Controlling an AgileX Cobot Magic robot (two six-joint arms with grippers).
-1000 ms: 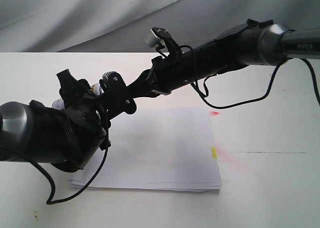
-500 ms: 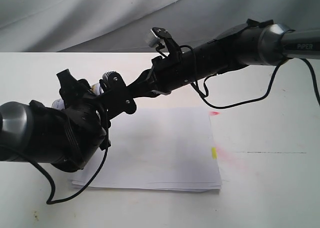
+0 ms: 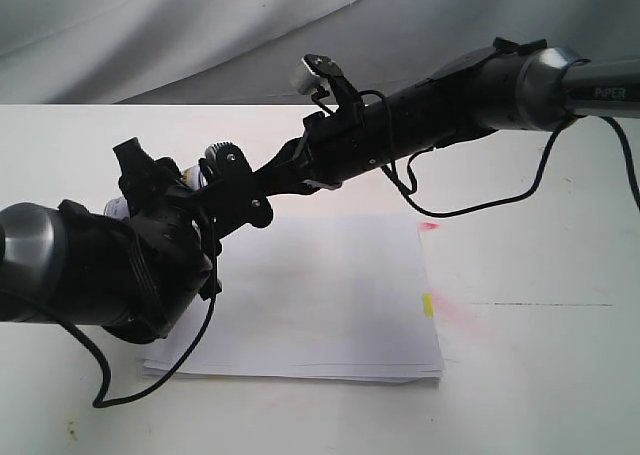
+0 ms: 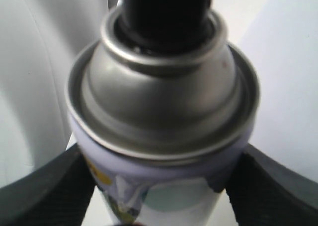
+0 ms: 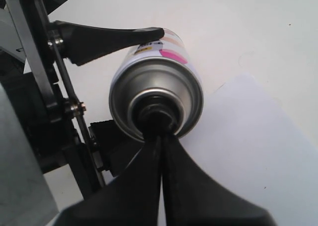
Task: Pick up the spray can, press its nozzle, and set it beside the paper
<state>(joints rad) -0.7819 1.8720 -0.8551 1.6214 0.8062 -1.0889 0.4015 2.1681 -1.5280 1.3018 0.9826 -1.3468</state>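
Spray can (image 4: 164,136): clamped between left gripper (image 4: 160,161) fingers (image 4: 44,191), held aloft at the paper's (image 3: 330,295) ten o'clock. Right gripper (image 5: 160,141): fingers closed together, tips on nozzle (image 5: 157,114). Change over the last second: none visible. Press judged under way, placement pending.

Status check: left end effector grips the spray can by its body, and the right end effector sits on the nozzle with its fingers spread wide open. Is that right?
Not quite. The right wrist view shows the right end effector with its fingers shut together, tips on the nozzle. The rest is correct: the left end effector grips the spray can by its body.
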